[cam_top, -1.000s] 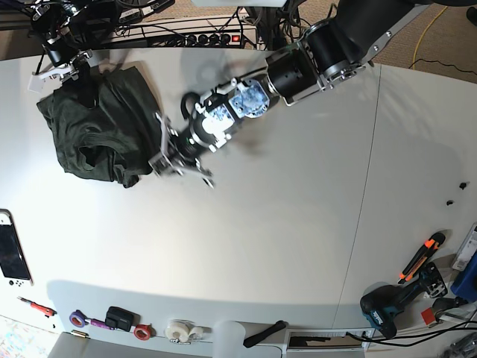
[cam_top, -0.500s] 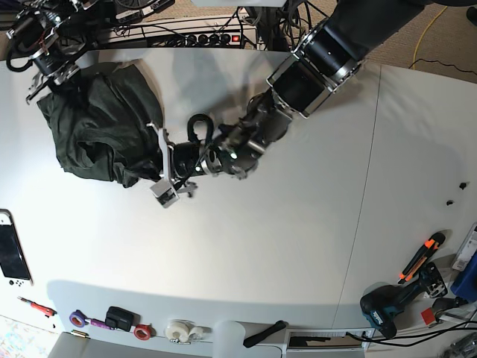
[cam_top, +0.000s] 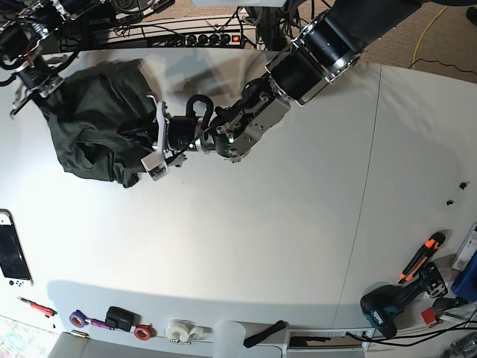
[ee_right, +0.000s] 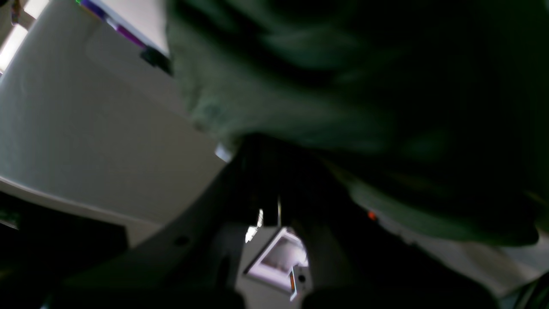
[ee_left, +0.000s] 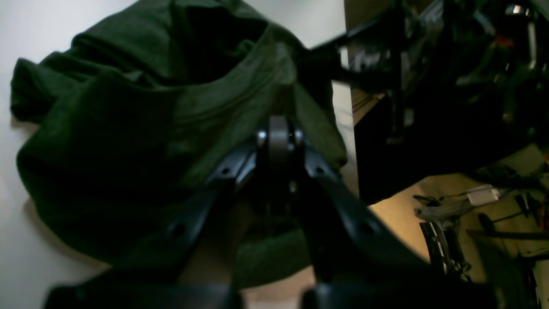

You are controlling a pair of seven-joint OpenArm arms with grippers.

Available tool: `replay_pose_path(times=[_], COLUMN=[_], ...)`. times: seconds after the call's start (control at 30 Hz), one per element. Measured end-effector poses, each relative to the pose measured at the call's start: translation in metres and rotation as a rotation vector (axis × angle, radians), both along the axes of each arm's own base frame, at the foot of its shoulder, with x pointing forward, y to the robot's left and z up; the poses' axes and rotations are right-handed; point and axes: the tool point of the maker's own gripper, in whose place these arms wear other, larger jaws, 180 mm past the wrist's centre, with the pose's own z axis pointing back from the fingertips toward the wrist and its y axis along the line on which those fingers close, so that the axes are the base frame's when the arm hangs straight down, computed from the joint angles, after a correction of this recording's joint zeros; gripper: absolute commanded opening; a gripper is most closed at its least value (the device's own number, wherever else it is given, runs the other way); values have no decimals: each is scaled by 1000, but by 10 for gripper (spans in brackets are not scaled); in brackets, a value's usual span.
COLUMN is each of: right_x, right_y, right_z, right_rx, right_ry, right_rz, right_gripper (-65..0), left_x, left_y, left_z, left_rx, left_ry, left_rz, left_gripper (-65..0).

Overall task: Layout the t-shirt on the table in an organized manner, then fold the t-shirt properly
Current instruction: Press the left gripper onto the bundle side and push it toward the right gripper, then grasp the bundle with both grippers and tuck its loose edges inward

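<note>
Both end effectors pinch the crumpled t-shirt (cam_top: 97, 123): the left end effector (cam_top: 149, 149) its right side, the right end effector (cam_top: 33, 93) its far corner.

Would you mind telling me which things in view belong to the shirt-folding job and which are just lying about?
Part of the job:
- t-shirt, bunched up
- table
- left gripper, shut on the shirt
- right gripper, shut on the shirt

Lying about:
- cordless drill
- orange-handled cutter
- tape rolls
- white handheld console
</note>
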Motion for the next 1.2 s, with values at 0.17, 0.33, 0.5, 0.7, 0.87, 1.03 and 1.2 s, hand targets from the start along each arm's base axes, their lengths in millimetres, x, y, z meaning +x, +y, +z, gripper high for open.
replay_pose_path(times=[0.17,0.33,0.5,0.7,0.87,1.03,1.2], right_x=[2,-1,-17,-25,-14,14,32], right_y=[-3,-11,-28,-30,-32,4,42], right_z=[26,44,31,27,12,15,15], right_rx=[-231,-430,-522,-535,-590,-501,-420], right_ry=[44,91,190,206,234,101,56], right_rz=[7,-33,-87,-98,-97,0,121], right_gripper=[-650,-650,-650,-650,-650,-650,-650], left_x=[0,0,0,-5,-20,-26,-21], left_y=[1,1,1,0,-5,-3,1], left_z=[-4,-4,-4,-11,-16,-32,-48], left_rx=[25,25,25,60,79,133,207], left_ry=[-34,-33,-33,-67,-79,-86,-113], left_rz=[-6,-6,-6,-29,-80,-65,-22], left_gripper=[-650,-650,-650,-650,-650,-650,-650])
